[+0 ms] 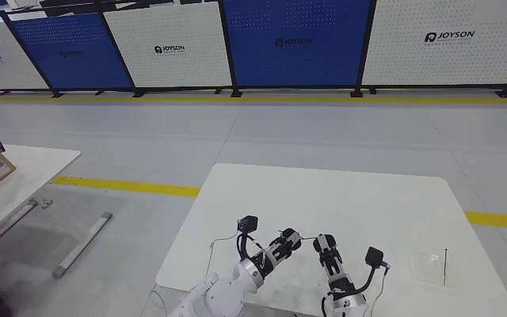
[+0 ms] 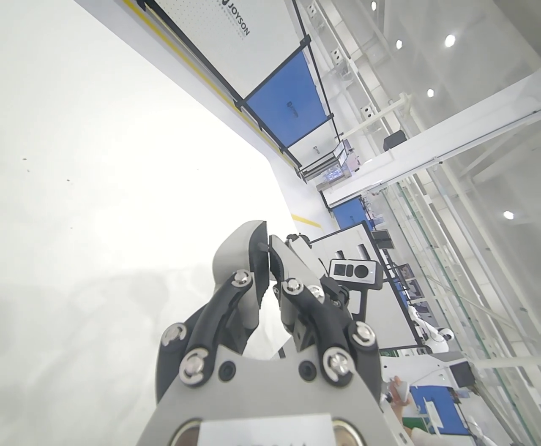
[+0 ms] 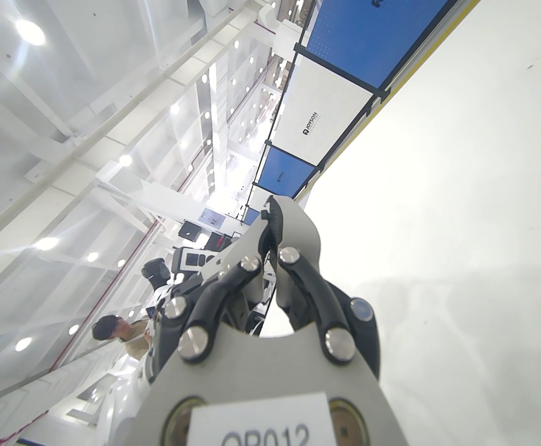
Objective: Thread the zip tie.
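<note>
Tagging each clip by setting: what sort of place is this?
Probably an industrial hall or robot test floor: perforated blue and white partition panels, a yellow line on the grey floor, and a high ceiling with rows of lights.

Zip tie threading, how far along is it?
Only the pickup looks done so far. The left end effector and the right end effector are shut, apparently gripping something thin, close together over the table. What appears to be the zip tie, a thin dark strip, stretches between their fingertips. Threading remains.
</note>
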